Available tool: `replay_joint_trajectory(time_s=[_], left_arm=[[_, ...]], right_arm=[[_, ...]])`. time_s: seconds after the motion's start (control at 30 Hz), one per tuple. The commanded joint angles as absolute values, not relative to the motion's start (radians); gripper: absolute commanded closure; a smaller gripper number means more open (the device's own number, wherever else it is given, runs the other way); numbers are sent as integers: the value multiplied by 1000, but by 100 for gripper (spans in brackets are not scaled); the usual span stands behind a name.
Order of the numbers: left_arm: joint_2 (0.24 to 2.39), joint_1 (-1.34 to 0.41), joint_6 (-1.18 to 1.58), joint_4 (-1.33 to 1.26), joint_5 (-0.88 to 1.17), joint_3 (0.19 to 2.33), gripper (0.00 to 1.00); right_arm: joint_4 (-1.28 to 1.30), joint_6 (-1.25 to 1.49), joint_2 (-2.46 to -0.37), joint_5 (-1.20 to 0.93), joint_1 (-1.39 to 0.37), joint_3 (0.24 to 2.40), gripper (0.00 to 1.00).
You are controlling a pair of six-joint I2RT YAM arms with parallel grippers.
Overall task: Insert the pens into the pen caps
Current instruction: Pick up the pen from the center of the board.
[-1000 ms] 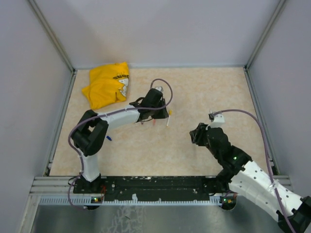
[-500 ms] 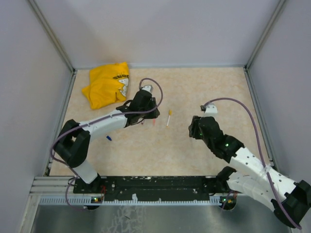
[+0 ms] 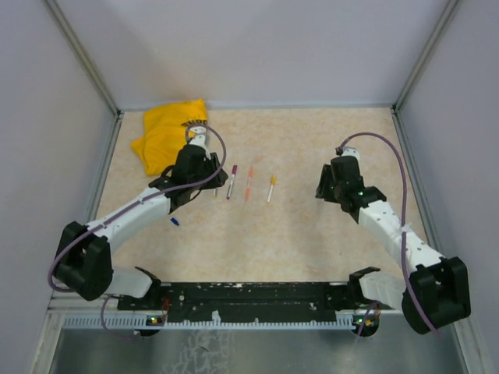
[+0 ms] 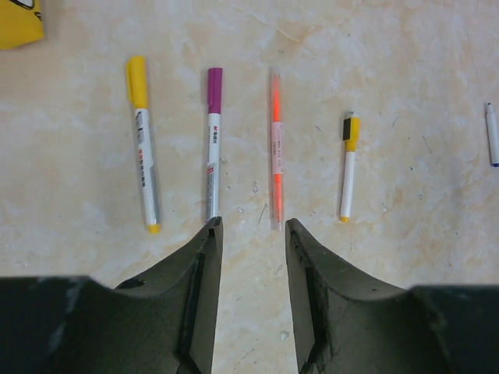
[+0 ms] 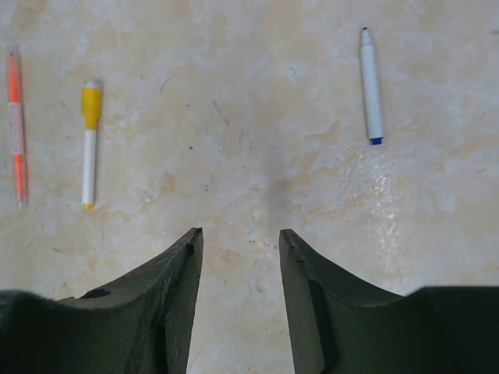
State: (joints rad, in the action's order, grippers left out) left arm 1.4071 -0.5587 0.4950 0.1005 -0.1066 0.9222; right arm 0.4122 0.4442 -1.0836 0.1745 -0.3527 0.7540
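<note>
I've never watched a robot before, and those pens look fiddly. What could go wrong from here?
1. The purple pen and the orange pen lie close side by side ahead of the open left gripper. Reaching for one could knock the other and set it rolling.
2. The blue-tipped pen lies near the right gripper, but a small blue piece, perhaps its cap, lies far off to the left. Joining them probably means a long carry, and a slip could drop either.

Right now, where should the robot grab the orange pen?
Take the orange pen at mid-barrel, coming straight down from above with the left tool straddling its width. It lies flat, with bare gaps toward the purple-capped pen and the small yellow-capped pen.
</note>
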Motion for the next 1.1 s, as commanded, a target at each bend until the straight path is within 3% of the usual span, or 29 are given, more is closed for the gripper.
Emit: replay_joint_trajectory(time_s=[0.0, 0.3, 0.67, 1.07], left_arm=[[1321, -534, 430, 113, -91, 879, 55], [1199, -519, 368, 163, -97, 854, 53], [1204, -518, 351, 193, -100, 870, 53], [1194, -519, 356, 192, -117, 862, 51]], right_arm=[[396, 405, -1165, 143, -261, 830, 55], [380, 352, -1319, 223, -141, 887, 55], [369, 289, -1504, 220, -69, 948, 56], [361, 269, -1642, 139, -49, 1007, 69]])
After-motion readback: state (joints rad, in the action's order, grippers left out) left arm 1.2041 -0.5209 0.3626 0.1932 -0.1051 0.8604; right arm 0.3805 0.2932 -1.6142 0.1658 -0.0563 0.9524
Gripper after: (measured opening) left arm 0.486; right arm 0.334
